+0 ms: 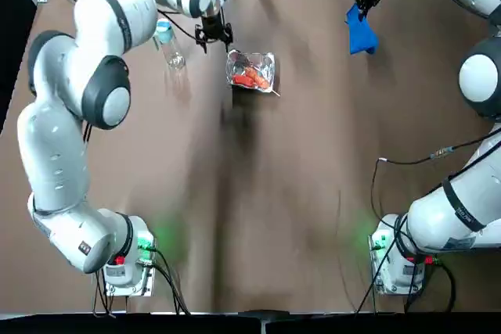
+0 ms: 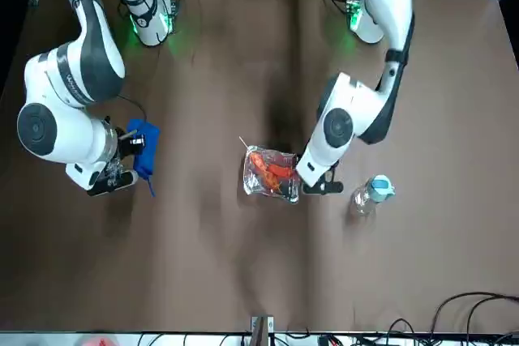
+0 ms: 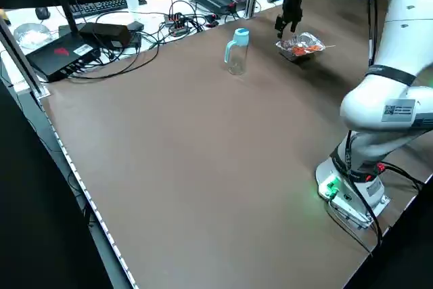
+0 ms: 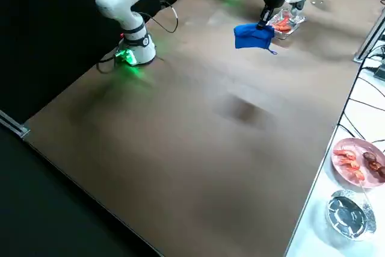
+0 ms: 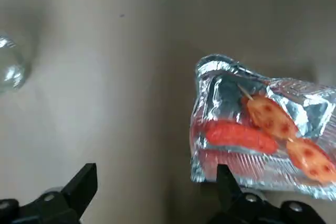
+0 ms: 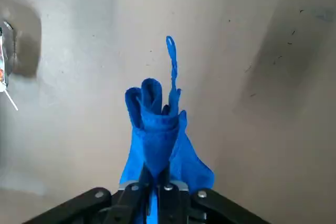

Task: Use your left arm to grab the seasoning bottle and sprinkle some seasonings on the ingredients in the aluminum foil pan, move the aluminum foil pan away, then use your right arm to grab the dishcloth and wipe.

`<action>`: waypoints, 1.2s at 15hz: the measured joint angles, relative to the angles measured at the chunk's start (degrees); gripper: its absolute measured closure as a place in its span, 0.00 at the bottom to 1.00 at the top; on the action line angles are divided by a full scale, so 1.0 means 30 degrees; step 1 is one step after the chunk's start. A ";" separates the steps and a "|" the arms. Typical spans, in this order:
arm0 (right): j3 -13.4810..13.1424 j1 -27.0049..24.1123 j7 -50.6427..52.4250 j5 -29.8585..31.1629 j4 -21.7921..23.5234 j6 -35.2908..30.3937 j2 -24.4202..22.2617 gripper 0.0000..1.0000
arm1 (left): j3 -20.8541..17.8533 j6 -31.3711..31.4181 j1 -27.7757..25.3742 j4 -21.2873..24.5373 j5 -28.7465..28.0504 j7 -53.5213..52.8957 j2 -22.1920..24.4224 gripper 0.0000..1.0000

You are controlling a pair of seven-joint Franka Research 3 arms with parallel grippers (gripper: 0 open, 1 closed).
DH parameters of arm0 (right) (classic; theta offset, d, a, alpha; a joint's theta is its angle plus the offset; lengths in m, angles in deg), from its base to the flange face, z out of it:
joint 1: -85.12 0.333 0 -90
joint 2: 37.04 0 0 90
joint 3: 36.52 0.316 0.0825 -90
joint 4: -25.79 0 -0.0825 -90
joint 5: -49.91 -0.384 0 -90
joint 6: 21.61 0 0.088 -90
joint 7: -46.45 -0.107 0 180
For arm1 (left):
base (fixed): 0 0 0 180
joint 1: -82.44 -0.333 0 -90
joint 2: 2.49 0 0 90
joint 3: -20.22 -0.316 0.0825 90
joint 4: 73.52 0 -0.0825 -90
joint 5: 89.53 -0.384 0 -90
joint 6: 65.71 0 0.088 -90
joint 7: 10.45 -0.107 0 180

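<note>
Hovering beside the aluminum foil pan [image 1: 252, 73], your left gripper [image 5: 157, 195] has its 2 fingers spread apart. Your right gripper [image 6: 156, 184] has 2 fingers clamped on the dishcloth [image 6: 157, 145], held up over the table [image 1: 297, 217]. Your seasoning bottle [image 3: 237, 52] stands upright near the pan, which holds the red-orange ingredients [image 5: 278, 129].

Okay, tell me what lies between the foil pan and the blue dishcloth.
Nothing: the top view shows only bare brown tabletop between the foil pan and the blue dishcloth.
</note>
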 joint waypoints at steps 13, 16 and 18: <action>0.0008 0.0020 0.0000 -0.0021 0.0024 -0.0104 0.0017 0.93 | 0.0888 0.2140 0.0350 -0.0068 0.0015 -0.0103 -0.3234 0.11; 0.0009 0.0023 0.0000 -0.0022 0.0032 -0.0122 0.0028 0.93 | 0.0959 0.2140 0.0356 -0.0238 0.0124 -0.0038 -0.3230 0.52; 0.0009 0.0023 0.0000 -0.0023 0.0034 -0.0136 0.0030 0.93 | 0.0953 0.2135 0.0353 -0.0256 0.0125 0.0043 -0.3237 0.69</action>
